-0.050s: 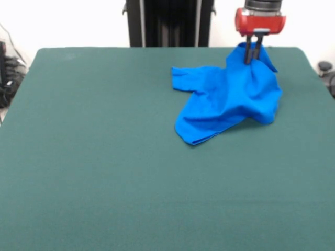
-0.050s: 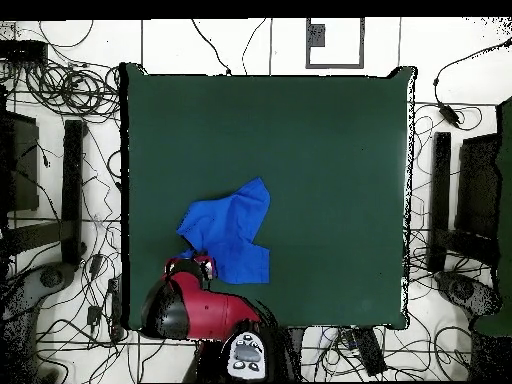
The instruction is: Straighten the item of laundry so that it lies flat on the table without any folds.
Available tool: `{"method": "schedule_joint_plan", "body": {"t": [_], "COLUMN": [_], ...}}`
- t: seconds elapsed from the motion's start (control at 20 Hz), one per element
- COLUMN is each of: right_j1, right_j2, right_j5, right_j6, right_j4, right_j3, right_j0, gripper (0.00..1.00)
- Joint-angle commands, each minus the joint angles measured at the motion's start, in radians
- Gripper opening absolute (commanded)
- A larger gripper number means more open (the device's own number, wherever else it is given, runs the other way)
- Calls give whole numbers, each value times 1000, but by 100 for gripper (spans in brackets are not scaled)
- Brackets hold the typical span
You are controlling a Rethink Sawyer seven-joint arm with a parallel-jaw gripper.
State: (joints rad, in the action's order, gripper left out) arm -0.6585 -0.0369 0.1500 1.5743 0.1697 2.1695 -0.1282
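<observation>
The gripper [image 1: 252,58] is down at the far right of the table [image 1: 104,172] in the front view, its two dark fingers [image 1: 247,52] close together with a peak of the blue T-shirt [image 1: 230,97] pinched between them. So the hand is nearly closed, and it has hold of the shirt. The fabric rises to a point at the fingertips and drapes down from there like a little tent.

The rest of the shirt spreads on the green felt towards the left and the near side: one sleeve-like flap sticks out left, and a longer lobe runs down to a rounded hem. Creases and folds show all across it, so it is not flat. No containers anywhere on the table; the shirt is the only thing on it.

From overhead, the shirt [image 2: 228,240] sits close to the table's [image 2: 320,140] bottom edge, left of centre, with most of the green surface bare around it. The red arm covers the gripper [image 2: 196,262] here, so the pinch cannot be seen. This view shows instead the shirt's outline, and cables lying on the floor around the table.
</observation>
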Motion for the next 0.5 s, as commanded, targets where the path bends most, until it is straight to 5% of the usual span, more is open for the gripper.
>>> {"method": "schedule_joint_plan", "body": {"t": [0.05,0.5], "right_j1": [62,77], "right_j2": [73,79], "right_j5": [32,48], "right_j6": [277,290], "right_j4": [73,98], "right_j3": [-52,-58], "right_j0": [-26,-46], "gripper": [0,0]}}
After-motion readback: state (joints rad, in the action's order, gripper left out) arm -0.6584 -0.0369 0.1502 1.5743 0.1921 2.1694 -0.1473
